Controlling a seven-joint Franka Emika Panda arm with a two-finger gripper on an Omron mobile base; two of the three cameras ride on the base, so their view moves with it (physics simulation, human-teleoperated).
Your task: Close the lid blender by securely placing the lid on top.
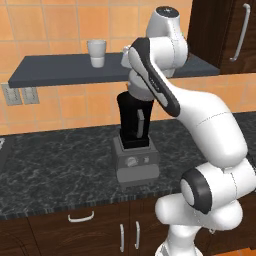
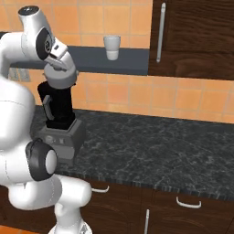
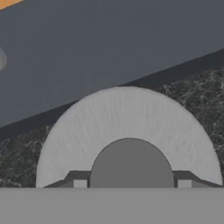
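Observation:
The blender (image 1: 134, 125) stands on the dark counter: a black tapered jar on a boxy grey base with a round dial. It also shows at the left in the right base view (image 2: 58, 107). My gripper (image 3: 131, 183) points straight down near the jar's mouth and is shut on the raised middle knob of the lid (image 3: 127, 113). This round grey cap hides the jar below it in the hand view. From the base views, the lid (image 2: 59, 82) is just above the jar, off to one side of its mouth, under my hand (image 1: 138, 90). It is not yet seated.
A dark shelf (image 1: 55, 70) runs along the tiled wall just above and behind the blender, with a white cup (image 1: 96, 52) on it. A dark cabinet (image 2: 192, 36) with a long handle hangs to the right. The counter (image 2: 155, 146) stretches to the right of the blender.

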